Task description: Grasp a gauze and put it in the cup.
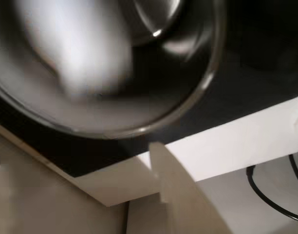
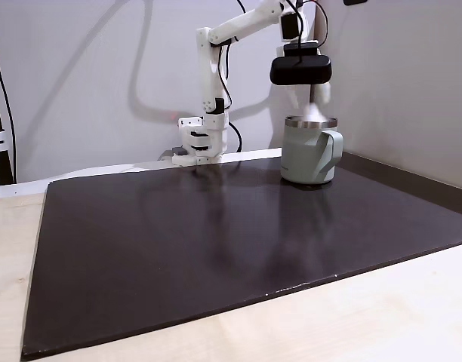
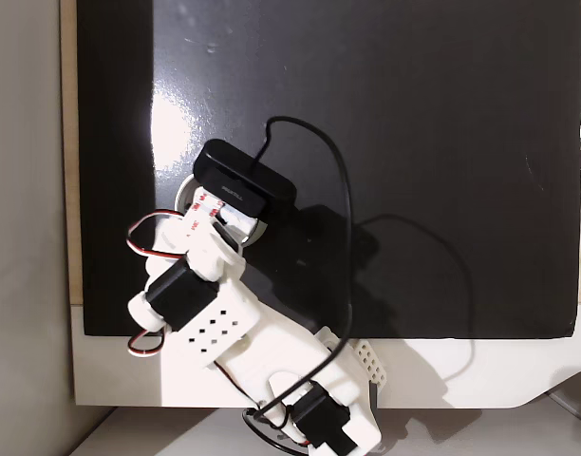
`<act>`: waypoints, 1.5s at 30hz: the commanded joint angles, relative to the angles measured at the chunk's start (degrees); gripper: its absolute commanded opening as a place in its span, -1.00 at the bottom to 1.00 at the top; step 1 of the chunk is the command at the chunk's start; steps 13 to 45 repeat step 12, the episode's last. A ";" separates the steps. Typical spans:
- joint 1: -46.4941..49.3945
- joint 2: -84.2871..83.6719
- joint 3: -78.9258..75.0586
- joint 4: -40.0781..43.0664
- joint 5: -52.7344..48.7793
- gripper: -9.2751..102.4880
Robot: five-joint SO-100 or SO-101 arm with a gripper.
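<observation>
I have the gripper [image 2: 315,105] poised directly above the sage-green cup [image 2: 310,154], which stands on the black mat [image 2: 216,249] toward its far right in the front fixed view. The black wrist camera [image 2: 300,69] sits just over it. Below the camera a blurred white shape reaches down to the silver rim [image 2: 310,121]; I take that to be the fingers, perhaps with the gauze among them, but the blur keeps me from separating one from the other.

From the wrist view I look straight into the steel interior of the cup [image 1: 188,73]. A soft, bright white mass [image 1: 85,53] fills the left of the opening, and I judge it is likely the gauze, either in the fingers or inside the mug. The jaws are parted, but I cannot say whether they have hold of anything.

In the top-down fixed view the arm [image 3: 224,313] and camera cover most of the cup, with a sliver of rim [image 3: 183,195] showing.

My reading: the carry is done and the job sits at the release. What remains is confirming the gauze is inside, then lifting clear without knocking the rim.
</observation>
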 commanded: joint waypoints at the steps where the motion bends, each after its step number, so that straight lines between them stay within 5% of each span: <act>1: -0.44 1.05 -0.26 0.26 0.53 -0.19; 45: -0.26 1.67 0.88 0.26 0.53 -0.20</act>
